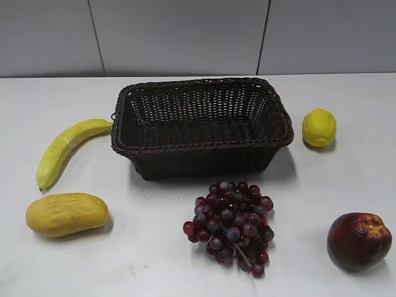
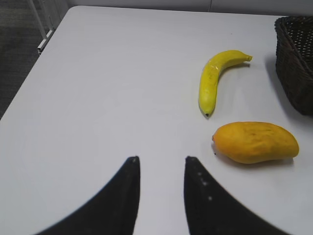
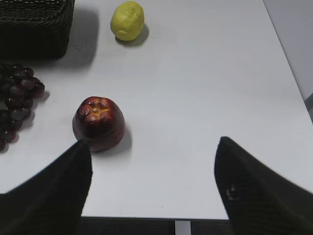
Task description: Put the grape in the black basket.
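The grape, a bunch of dark red and purple berries, lies on the white table just in front of the black basket. It shows at the left edge of the right wrist view. The basket is empty and sits at the table's middle back; a corner of it shows in the left wrist view and in the right wrist view. My left gripper is open and empty over bare table. My right gripper is wide open and empty near the front edge. Neither gripper shows in the exterior view.
A banana and a mango lie left of the basket. A lemon lies to its right. A dark red apple-like fruit sits at the front right, close to my right gripper's left finger.
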You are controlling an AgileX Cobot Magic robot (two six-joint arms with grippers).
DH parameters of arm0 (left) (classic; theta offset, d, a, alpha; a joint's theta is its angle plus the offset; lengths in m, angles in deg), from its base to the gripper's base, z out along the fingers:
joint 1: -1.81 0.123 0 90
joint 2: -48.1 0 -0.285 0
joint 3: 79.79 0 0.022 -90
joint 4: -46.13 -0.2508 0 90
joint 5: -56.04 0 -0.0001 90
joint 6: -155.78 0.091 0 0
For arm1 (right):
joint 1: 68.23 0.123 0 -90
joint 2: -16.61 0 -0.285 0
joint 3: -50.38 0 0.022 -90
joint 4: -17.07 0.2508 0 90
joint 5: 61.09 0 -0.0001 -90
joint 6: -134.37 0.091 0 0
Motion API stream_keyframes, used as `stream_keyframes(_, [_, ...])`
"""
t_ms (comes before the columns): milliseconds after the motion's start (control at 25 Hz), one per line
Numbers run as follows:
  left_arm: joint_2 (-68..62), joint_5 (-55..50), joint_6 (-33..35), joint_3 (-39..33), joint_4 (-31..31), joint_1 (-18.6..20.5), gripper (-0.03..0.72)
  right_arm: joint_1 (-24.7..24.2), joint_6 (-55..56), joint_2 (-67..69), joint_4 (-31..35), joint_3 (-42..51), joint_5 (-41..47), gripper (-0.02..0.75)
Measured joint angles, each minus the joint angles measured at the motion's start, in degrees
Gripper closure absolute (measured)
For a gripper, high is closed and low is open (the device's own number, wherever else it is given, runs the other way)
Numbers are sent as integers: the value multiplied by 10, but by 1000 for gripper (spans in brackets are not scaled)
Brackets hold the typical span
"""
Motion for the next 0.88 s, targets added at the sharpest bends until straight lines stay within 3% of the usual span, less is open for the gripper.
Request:
stream_keyframes(520, [0,0,0,0,0,0,451,0,0,3,0,0,-1,148])
stream_keyframes(880, [0,0,0,0,0,0,451,0,2,154,21,-39,-1,148])
